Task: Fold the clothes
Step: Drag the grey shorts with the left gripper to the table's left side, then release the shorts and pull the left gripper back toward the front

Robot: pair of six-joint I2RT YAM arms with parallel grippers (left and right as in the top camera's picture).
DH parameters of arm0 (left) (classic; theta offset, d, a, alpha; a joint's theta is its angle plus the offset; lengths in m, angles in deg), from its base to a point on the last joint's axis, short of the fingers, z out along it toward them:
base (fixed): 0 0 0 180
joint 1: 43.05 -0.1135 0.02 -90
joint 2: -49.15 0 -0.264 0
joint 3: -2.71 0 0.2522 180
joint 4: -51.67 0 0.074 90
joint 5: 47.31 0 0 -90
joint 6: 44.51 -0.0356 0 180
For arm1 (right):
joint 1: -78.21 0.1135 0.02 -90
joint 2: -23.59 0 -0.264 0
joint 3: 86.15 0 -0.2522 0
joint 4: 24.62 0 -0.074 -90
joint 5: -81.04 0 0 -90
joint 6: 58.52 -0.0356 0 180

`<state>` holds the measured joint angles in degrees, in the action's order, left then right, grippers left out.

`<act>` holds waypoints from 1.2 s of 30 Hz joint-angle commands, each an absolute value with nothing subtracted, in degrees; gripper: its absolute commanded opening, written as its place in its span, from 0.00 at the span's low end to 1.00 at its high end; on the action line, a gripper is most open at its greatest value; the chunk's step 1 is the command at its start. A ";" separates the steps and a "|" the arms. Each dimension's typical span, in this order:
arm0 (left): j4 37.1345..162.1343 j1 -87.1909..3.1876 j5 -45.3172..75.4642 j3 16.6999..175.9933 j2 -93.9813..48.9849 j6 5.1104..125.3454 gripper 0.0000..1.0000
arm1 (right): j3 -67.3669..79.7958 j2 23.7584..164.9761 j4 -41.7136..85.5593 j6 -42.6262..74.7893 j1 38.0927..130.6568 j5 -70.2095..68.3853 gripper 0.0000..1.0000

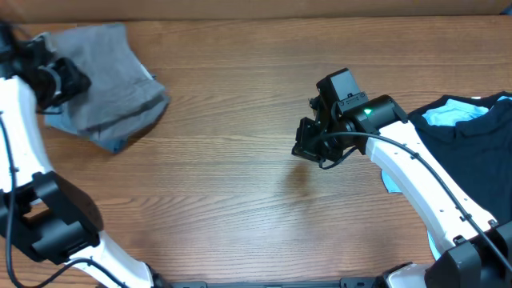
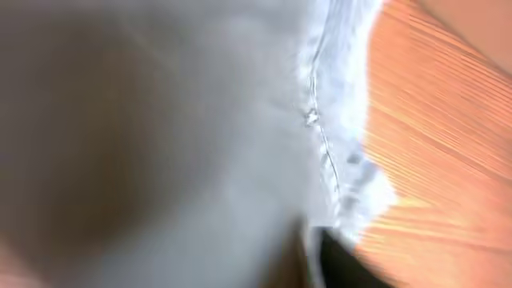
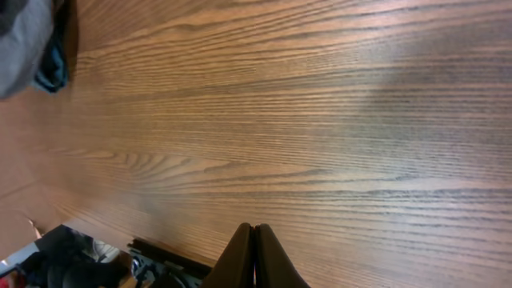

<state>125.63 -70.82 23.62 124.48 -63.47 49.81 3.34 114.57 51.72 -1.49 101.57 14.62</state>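
overhead: grey shirt [image 1: 112,76] crumpled at table [image 1: 240,208] far left, left gripper [image 1: 62,80] at its edge, grip unreadable; right gripper [image 1: 308,149] clenched empty mid-table; dark clothes [image 1: 472,152] heaped at right.

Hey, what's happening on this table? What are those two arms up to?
Two robot arms are working on folding clothes. The left gripper is raised at a bunched grey garment in the far left corner of the table; its camera is too blurred to show whether it grips the cloth. The right gripper is shut and empty, over bare wood mid-table. A dark blue garment lies at the right edge, with no gripper on it.
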 commanded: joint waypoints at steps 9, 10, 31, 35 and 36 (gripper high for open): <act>132.67 -79.45 19.86 130.62 -65.85 49.68 1.00 | 3.08 114.66 52.93 -1.08 101.70 12.06 0.04; 134.22 -79.69 18.46 132.28 -65.33 49.09 1.00 | 3.08 114.51 52.64 -1.05 101.70 12.04 0.04; 162.27 -52.68 25.39 146.88 -30.22 34.44 1.00 | -7.81 84.43 46.13 15.99 101.70 -9.47 0.55; 162.22 -48.72 26.05 143.82 -23.73 37.07 1.00 | -7.78 78.64 45.85 18.70 101.70 -9.62 1.00; 162.22 -48.44 26.42 142.92 -22.16 37.83 1.00 | -7.78 77.59 45.80 18.99 101.70 -9.88 1.00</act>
